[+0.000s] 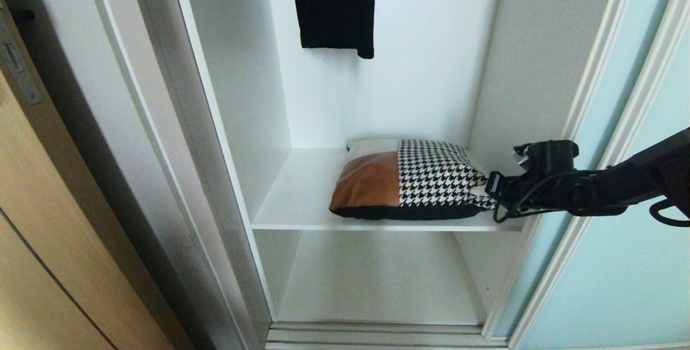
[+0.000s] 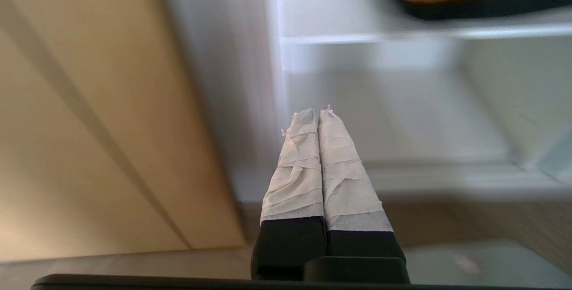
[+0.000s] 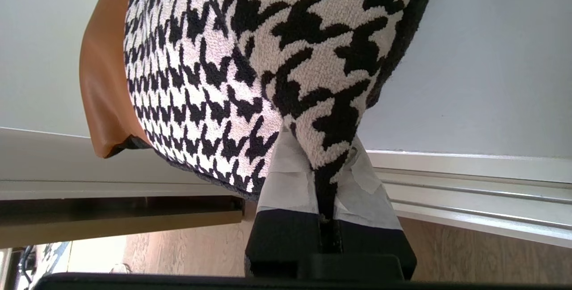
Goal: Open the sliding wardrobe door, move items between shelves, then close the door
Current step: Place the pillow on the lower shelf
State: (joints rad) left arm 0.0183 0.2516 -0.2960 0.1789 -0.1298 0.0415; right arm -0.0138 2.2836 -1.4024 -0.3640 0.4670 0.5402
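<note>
Your open white wardrobe holds the rectangular cushion, tan leather beside black-and-white houndstooth weave with a black underside, lying on the upper flat matte white shelf. The lower shelf is bare. A plain black garment hangs above. Your right gripper pinches the cushion's houndstooth corner between taped fingers. Your left gripper is closed on nothing. The frosted aqua glass sliding door stands at the right.

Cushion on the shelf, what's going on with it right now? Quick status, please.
Right gripper shut on cushion corner, cushion on upper shelf. Left gripper shut, empty, low outside the wardrobe. Sliding door open; lower shelf unobstructed.
</note>
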